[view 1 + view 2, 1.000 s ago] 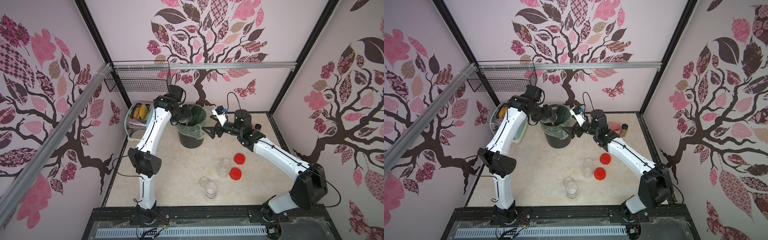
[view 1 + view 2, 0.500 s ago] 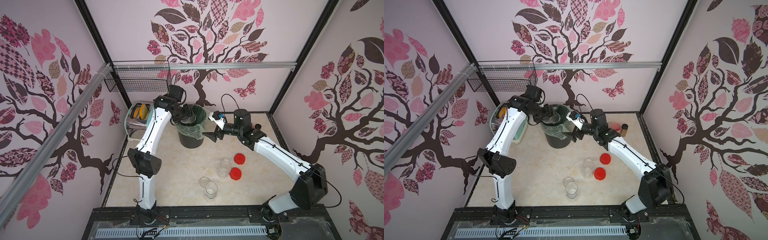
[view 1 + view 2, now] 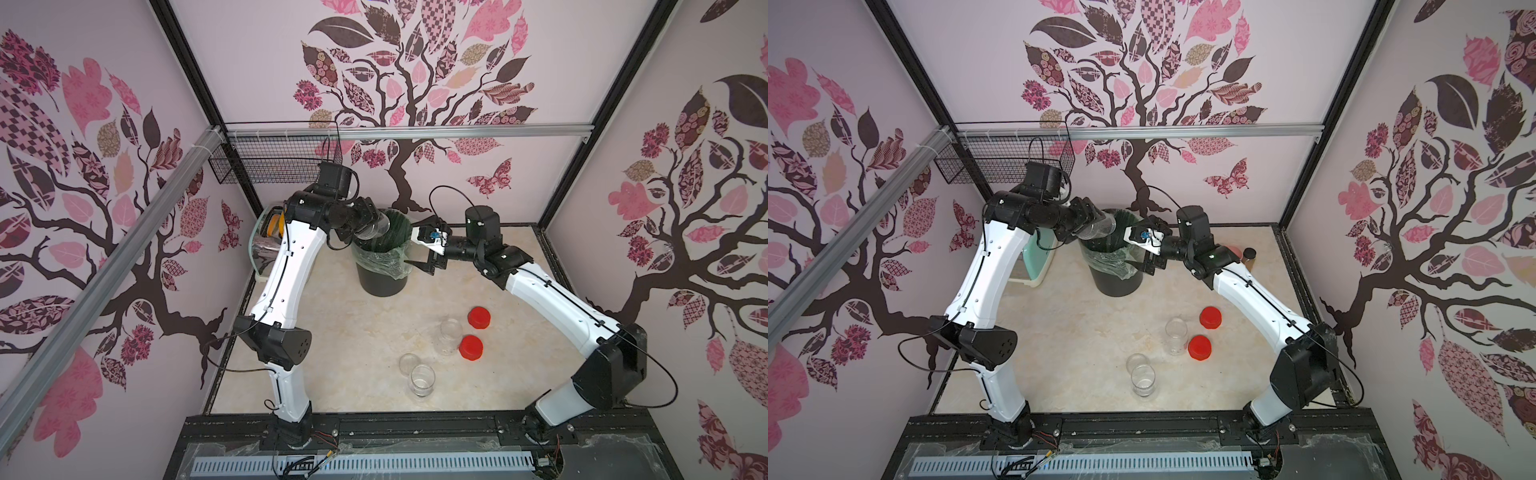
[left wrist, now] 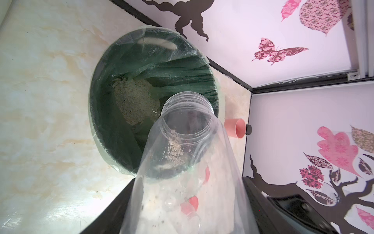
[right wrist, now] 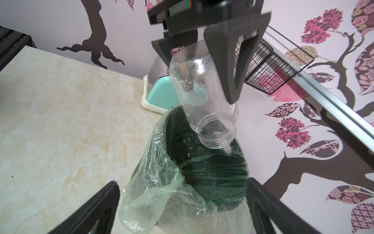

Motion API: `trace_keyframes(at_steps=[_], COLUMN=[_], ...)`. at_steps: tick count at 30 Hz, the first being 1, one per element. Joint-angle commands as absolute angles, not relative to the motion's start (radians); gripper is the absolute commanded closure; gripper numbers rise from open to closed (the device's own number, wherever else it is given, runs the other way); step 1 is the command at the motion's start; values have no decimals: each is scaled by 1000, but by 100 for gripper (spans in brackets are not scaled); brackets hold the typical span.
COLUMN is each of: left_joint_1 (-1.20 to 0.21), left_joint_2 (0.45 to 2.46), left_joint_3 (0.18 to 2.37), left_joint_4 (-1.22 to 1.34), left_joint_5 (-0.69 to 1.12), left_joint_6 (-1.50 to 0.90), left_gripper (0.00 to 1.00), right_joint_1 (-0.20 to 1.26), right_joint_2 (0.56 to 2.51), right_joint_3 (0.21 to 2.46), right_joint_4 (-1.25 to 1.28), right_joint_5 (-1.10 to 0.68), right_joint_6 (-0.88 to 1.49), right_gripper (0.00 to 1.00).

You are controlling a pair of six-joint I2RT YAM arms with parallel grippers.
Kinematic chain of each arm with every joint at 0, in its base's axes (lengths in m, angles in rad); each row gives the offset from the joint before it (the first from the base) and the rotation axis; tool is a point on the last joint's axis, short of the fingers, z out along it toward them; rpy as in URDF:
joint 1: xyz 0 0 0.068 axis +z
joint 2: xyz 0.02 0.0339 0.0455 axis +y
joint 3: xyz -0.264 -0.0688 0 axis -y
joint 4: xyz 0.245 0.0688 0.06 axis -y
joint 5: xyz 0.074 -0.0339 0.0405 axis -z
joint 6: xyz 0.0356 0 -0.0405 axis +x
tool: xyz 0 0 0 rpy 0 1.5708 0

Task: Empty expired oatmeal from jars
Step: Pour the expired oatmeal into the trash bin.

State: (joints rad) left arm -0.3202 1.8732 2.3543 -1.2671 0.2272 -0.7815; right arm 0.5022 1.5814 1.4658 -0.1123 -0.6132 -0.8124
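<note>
Clear jar (image 5: 202, 97), L claw (image 3: 372, 227), tipped over bin (image 3: 382, 282).

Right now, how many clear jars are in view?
3. The held jar tips over the bin in the left jaws. The middle jar stands beside the red lids. The front jar stands by a clear lid. None looks hidden.

Pale marbled table (image 3: 324, 332). Lined bin (image 3: 382, 282) at back; two open jars (image 3: 450, 338), clear lid (image 3: 408, 362), two red lids (image 3: 471, 347) nearer front.
</note>
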Motion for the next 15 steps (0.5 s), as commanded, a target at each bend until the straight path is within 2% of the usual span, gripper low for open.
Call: trace_keyframes(at_steps=[1, 3, 7, 15], left_joint_1=[-317, -317, -316, -316], left_joint_2=[1863, 1863, 1861, 1858], left_joint_3=[2339, 2339, 2339, 2321], left_joint_4=[-1233, -1229, -1222, -1212], left_joint_5=[250, 257, 270, 299], left_joint_6=[-793, -793, -792, -788], left_gripper=[100, 100, 100, 100], right_joint_1=[499, 499, 499, 512], right_joint_2=[1637, 1663, 1680, 1749], right_joint_3=[1566, 1591, 1531, 1581], right_joint_4=[-124, -116, 78, 196], right_joint_5=[-655, -696, -721, -739], right_joint_6=[-813, -860, -848, -826], right_gripper=[0, 0, 0, 0])
